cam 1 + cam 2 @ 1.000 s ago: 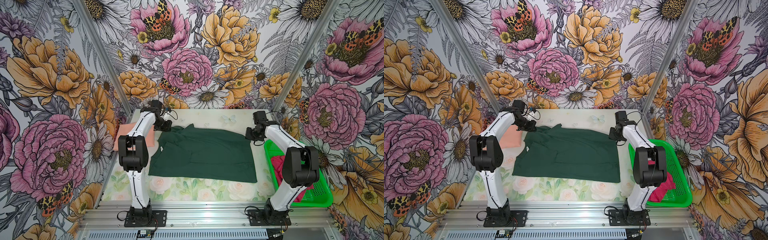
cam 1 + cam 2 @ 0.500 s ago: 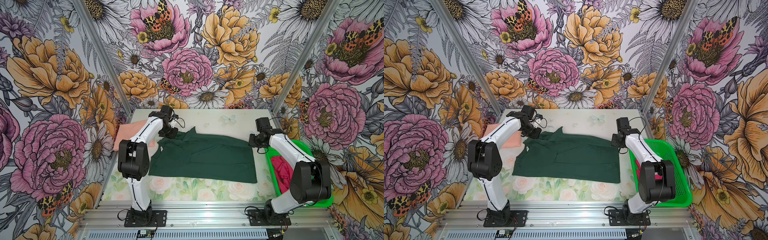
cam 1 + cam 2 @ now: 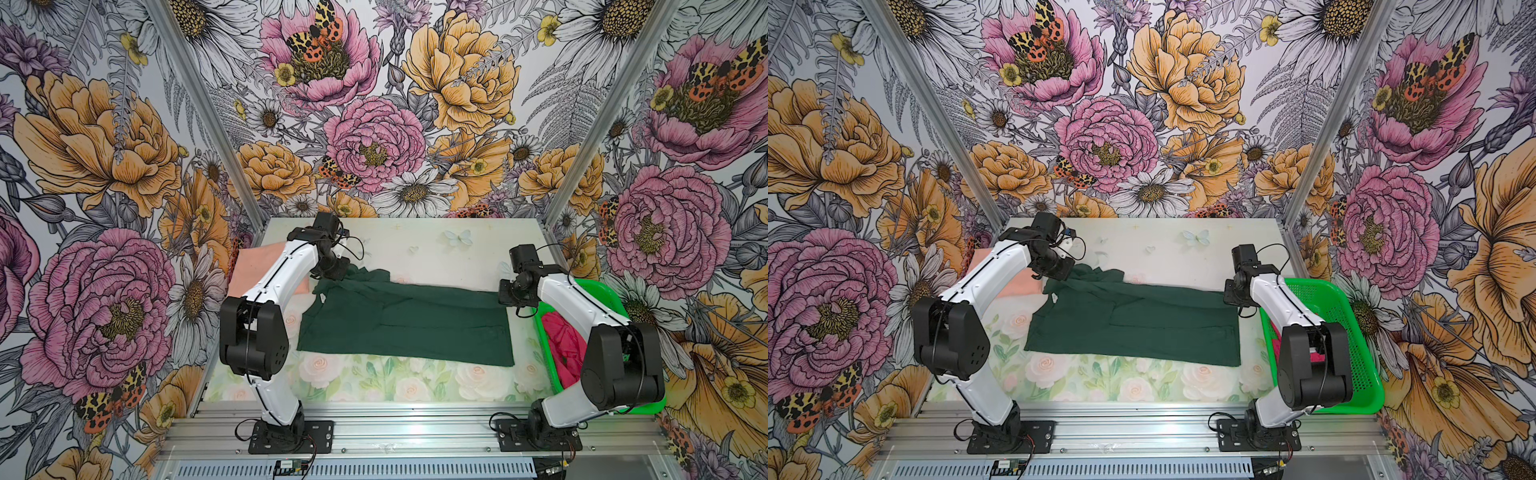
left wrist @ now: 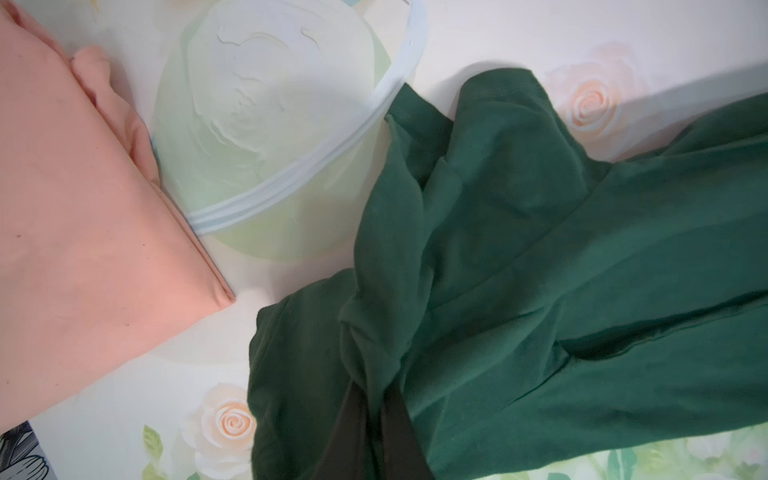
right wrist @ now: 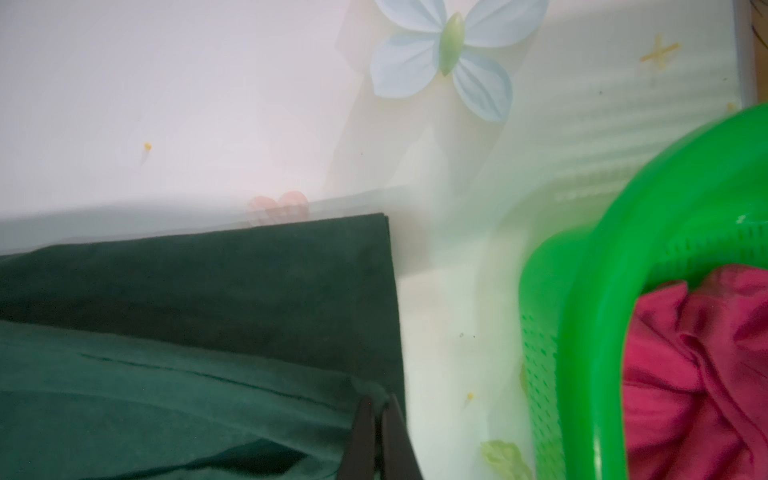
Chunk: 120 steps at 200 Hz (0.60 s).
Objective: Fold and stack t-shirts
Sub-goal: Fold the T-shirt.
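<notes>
Dark green t-shirt [image 3: 407, 328] lies flat across the middle of the table [image 3: 415, 386], its long side running from 9 to 3 o'clock. In both top views its 12 o'clock edge is lifted and doubled over the body of the cloth.

That edge is what has moved. A second ago it lay further toward 12 o'clock. Both arms have since drawn it toward 6 o'clock, so the shirt now looks narrower front to back, while the hem at 6 o'clock has stayed put.

The left gripper [image 3: 332, 270] sits at the shirt's 10 o'clock corner. In the left wrist view a gathered bunch of green cloth is caught between its narrowly set fingers [image 4: 353, 415], so it holds the shirt. The right gripper [image 3: 509, 293] is at the 2 o'clock corner, with its jaws pinched tight on the edge of the cloth.

I judge this to be a lengthwise fold partway through, with the carried edge not yet laid down on the near half. The left corner is rumpled and may land creased.

A folded peach t-shirt [image 3: 253, 270] rests at the table's 9 o'clock side, just beside the green one. At 3 o'clock the crimson t-shirt [image 3: 565, 345] waits crumpled in the green basket [image 3: 602, 291].
</notes>
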Each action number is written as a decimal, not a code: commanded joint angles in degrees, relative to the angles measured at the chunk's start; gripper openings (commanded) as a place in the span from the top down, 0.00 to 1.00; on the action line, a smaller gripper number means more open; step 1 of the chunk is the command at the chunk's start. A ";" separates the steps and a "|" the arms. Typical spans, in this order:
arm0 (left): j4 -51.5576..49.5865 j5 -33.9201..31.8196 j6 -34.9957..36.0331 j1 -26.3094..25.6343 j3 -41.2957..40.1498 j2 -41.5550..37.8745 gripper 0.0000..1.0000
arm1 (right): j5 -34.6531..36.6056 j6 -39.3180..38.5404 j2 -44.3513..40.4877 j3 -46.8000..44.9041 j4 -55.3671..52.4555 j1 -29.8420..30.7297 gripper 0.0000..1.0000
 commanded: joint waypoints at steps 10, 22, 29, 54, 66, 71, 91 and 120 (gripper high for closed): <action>-2.64 5.16 -1.55 0.14 0.64 2.43 0.50 | -0.28 -0.61 1.28 0.05 -3.51 0.34 0.95; -3.00 7.70 -1.03 0.28 1.04 2.62 0.41 | -1.07 -0.34 1.52 0.22 -3.53 0.33 0.92; -2.86 9.67 -0.76 0.53 1.28 2.68 0.37 | -1.16 -0.21 1.66 0.39 -3.59 0.33 0.90; -1.80 14.52 -1.01 1.29 2.92 2.42 0.27 | -1.42 0.36 1.11 1.34 -4.05 0.33 0.87; -0.45 13.70 -1.50 1.29 4.16 2.67 0.04 | -1.43 0.63 0.68 1.91 -3.97 0.31 0.87; 0.18 13.06 -1.79 1.21 4.94 4.30 0.03 | -1.30 0.73 0.58 2.17 -3.97 0.33 0.87; 3.72 8.32 -2.79 0.45 7.71 9.08 0.03 | -0.68 0.69 0.45 3.10 -4.03 0.33 0.87; 4.37 2.42 0.75 -1.29 14.74 19.58 0.02 | 0.16 0.07 0.69 3.46 -4.10 0.33 0.88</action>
